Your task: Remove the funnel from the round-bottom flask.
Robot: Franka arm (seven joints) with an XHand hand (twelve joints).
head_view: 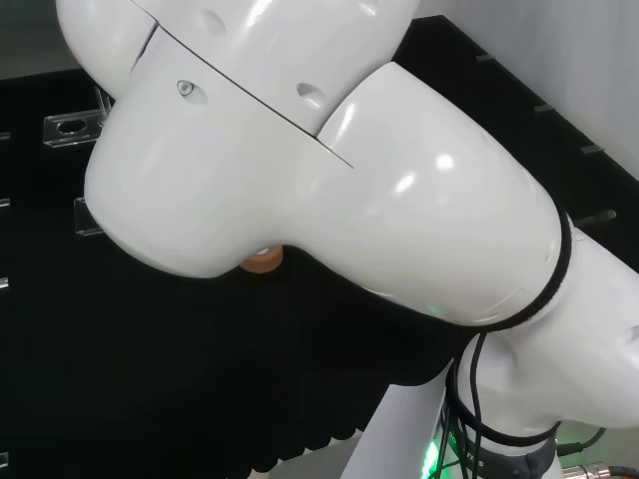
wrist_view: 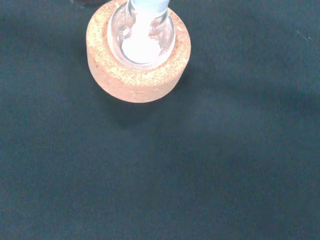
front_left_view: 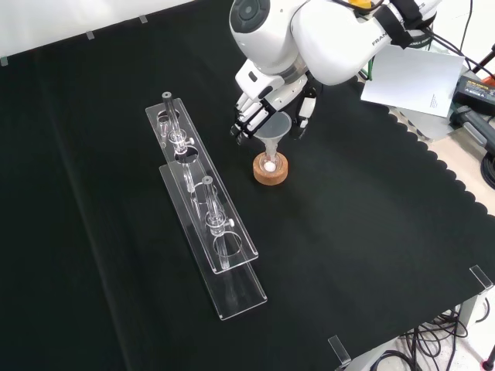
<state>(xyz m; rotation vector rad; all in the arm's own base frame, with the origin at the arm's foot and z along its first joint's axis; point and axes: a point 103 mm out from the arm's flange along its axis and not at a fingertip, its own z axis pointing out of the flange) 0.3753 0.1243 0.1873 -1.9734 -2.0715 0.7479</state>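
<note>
Standing on the black-clothed table (front_left_view: 363, 232): one cork ring (front_left_view: 270, 169) carrying the round-bottom flask (front_left_view: 270, 163), small and clear, white matter at its bottom in the wrist view. Funnel (front_left_view: 276, 128): clear, seated stem-down in the flask neck, cone directly above the cork ring. Hand (front_left_view: 263, 100): black and white, just above and behind the cork ring in the front view, fingers (front_left_view: 244, 122) reaching down on both sides of the funnel cone; whether they grip it, cannot tell. One clear rack (front_left_view: 203, 207) with tubes: left of the cork ring in the front view, well apart from it.
</note>
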